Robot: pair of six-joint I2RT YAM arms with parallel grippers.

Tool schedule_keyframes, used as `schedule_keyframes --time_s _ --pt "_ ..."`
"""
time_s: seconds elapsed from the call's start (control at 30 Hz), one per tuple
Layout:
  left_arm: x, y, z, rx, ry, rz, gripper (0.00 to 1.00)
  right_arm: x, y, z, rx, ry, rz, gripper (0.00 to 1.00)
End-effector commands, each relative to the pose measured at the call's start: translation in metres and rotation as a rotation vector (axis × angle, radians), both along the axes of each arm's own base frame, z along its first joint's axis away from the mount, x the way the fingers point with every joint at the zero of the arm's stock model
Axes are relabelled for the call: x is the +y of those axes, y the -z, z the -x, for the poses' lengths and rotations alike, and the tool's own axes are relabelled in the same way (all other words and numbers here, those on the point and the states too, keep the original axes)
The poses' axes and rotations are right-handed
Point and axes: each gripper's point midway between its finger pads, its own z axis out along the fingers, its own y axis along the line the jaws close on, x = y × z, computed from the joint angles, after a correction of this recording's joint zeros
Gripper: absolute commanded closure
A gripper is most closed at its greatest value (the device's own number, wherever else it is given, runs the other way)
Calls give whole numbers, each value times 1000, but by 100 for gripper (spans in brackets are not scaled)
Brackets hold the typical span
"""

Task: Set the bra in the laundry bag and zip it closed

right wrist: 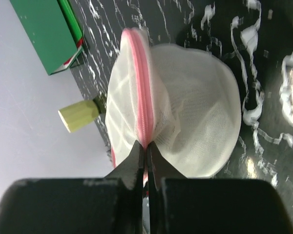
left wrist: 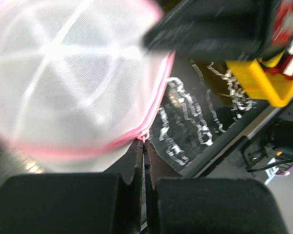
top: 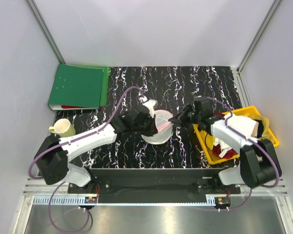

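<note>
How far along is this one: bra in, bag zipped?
Done: nothing confirmed; no black bra shows through the laundry bag mesh. In hand: left hand and right hand both pinch its pink rim. Left: loading the bra, unless hidden, and zipping; the zip's state is unclear.

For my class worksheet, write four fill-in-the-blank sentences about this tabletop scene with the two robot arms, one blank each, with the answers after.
1. The white mesh laundry bag has a rim coloured ____.
2. The right gripper is ____ on that rim, as is the left gripper.
3. The flat green binder lies at the back ____ corner of the black marbled table.
4. The yellow plastic basket holds white and ____ clothes.
Answers: pink; shut; left; red.
</note>
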Motion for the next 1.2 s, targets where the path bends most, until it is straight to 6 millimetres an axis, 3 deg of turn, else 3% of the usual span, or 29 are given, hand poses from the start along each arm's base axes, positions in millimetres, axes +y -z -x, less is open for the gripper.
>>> schedule_keyframes --time_s 0.0,0.1,0.13,0.2,0.23,0.37,0.4,0.5,0.67,0.8,0.9,1.03,1.17 --pt "41 -17 -9 -65 -70 0 100 -10 -20 -41 -182 -90 35 100" --pt "58 -14 -10 -64 -103 -16 100 1 -16 -54 -198 -177 39 100" --pt "59 -14 -9 -63 -104 -17 100 7 -25 -62 -221 -202 24 100" --pt "53 -15 -4 -35 -88 9 100 17 -19 -64 -209 -273 3 100" --pt "49 -17 -3 -33 -77 19 100 23 -30 -71 -236 -295 -11 100" --pt "33 -29 -6 -40 -58 54 100 37 -39 -73 -247 -362 -40 91" --pt "26 -32 -9 -37 -56 64 100 38 -36 -69 -220 -366 -42 68" --pt "10 -38 -17 -40 -41 89 100 24 -25 -60 -181 -323 25 40" --pt "-14 -35 -18 -24 0 99 100 -12 -11 -31 -139 -260 206 17" --pt "-28 -28 -15 -9 20 100 100 -24 -20 -5 -142 -200 205 15" --pt "-34 -30 -12 -9 31 108 100 -13 -28 8 -142 -200 151 17" --pt "-38 -29 -10 -9 39 104 100 7 -39 9 -145 -177 78 27" --pt "-39 -32 -10 -13 38 108 100 26 -33 8 -120 -155 1 42"
